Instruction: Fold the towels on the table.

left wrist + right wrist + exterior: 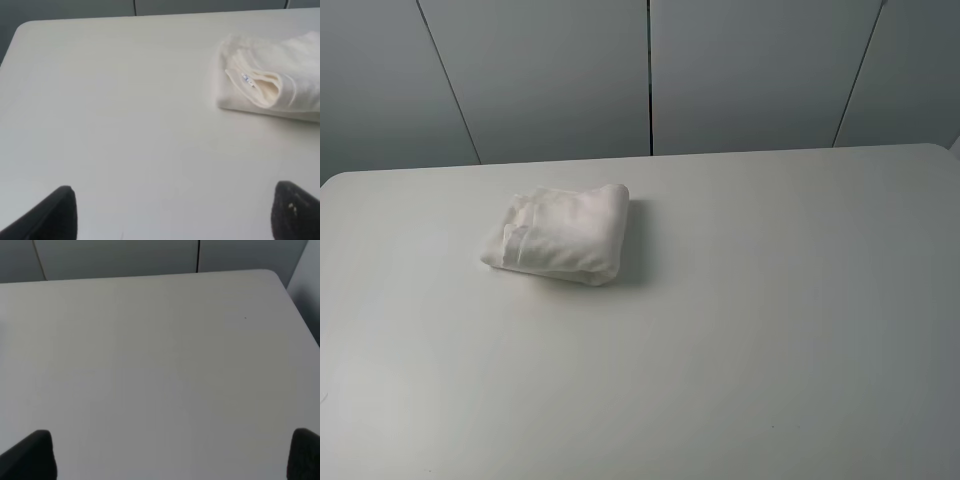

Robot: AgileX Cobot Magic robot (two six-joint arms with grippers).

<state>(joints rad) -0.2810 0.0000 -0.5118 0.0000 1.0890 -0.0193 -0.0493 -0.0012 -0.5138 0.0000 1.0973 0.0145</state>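
One white terry towel (560,233) lies folded into a compact bundle on the white table (740,320), left of the middle and toward the back. The left wrist view shows the towel (272,82) with its small label (247,79) on a folded edge. My left gripper (172,215) is open, its two dark fingertips (55,215) spread wide over bare table, well short of the towel. My right gripper (172,455) is open too, fingertips (32,455) far apart above bare table (160,365), with no towel in its view. Neither arm shows in the high view.
Grey wall panels (650,70) stand behind the table's back edge. The table's rounded corners appear at the back left (22,27) and back right (275,275).
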